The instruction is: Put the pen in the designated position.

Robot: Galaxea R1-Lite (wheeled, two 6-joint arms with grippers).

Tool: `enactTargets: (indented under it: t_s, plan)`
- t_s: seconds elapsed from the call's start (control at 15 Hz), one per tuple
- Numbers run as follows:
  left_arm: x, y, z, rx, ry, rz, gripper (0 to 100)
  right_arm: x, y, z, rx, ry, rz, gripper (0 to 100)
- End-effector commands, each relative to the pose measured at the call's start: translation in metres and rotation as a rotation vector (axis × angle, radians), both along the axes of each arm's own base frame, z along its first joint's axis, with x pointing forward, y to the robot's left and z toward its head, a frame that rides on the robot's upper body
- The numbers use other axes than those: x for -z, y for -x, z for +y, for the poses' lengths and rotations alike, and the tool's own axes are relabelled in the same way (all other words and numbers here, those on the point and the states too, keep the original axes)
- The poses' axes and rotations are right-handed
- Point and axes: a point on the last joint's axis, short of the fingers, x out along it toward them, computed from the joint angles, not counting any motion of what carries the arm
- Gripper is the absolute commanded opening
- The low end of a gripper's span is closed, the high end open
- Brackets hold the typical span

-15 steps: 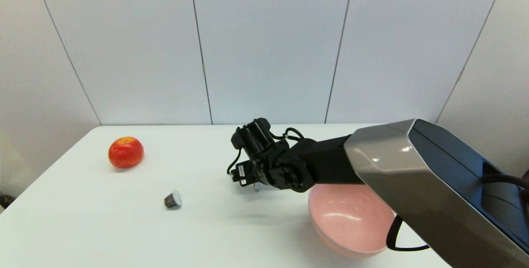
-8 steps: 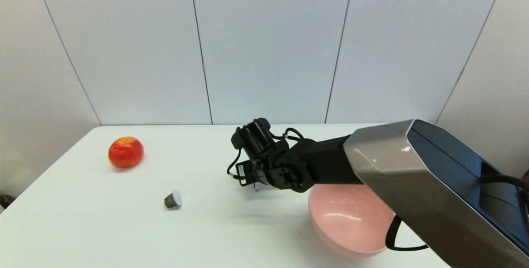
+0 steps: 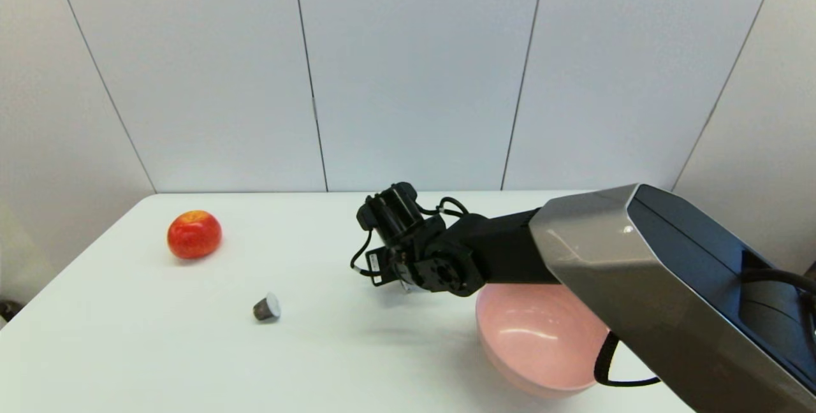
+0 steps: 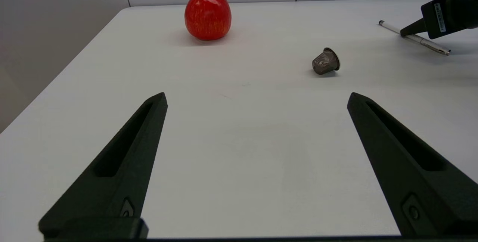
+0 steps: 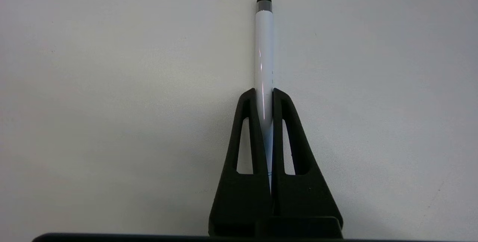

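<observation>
- The pen (image 5: 264, 59): slim glossy white barrel, dark rounded tip, lying on the matte white surface (image 5: 112, 104).
- Right pincer (image 5: 264, 94) clamped around the barrel.
- Left pincer (image 4: 257, 98) spread apart.

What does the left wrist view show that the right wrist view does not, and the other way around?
Only the left wrist view shows the apple, the small dark capsule, the open left gripper and the right gripper seen from the side. Only the right wrist view shows the right gripper's fingers closed along the pen up close. Both show the pen and the white table.
</observation>
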Motion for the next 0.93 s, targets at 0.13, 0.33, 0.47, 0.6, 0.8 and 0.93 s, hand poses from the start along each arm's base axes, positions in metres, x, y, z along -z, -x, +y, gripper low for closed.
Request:
enactTargets:
  t_s: [0.13, 0.33, 0.47, 0.6, 0.8, 0.93]
  plan:
    - [0.000, 0.000, 0.000, 0.000, 0.000, 0.002, 100, -0.004, -0.001, 0.000, 0.005, -0.009, -0.008, 0]
    - [0.000, 0.000, 0.000, 0.001, 0.000, 0.000, 100, -0.017, -0.004, 0.000, 0.011, -0.041, -0.036, 0]
    - [0.000, 0.000, 0.000, 0.000, 0.000, 0.000, 100, -0.031, -0.006, -0.001, 0.011, -0.066, -0.064, 0]
    - [0.000, 0.000, 0.000, 0.000, 0.000, 0.000, 100, -0.049, -0.009, -0.001, 0.013, -0.099, -0.099, 0]
    - [0.000, 0.000, 0.000, 0.001, 0.000, 0.002, 100, -0.074, -0.007, -0.004, 0.011, -0.133, -0.137, 0]
    - [0.000, 0.000, 0.000, 0.001, 0.000, 0.000, 100, -0.094, -0.005, -0.009, 0.014, -0.159, -0.165, 0]
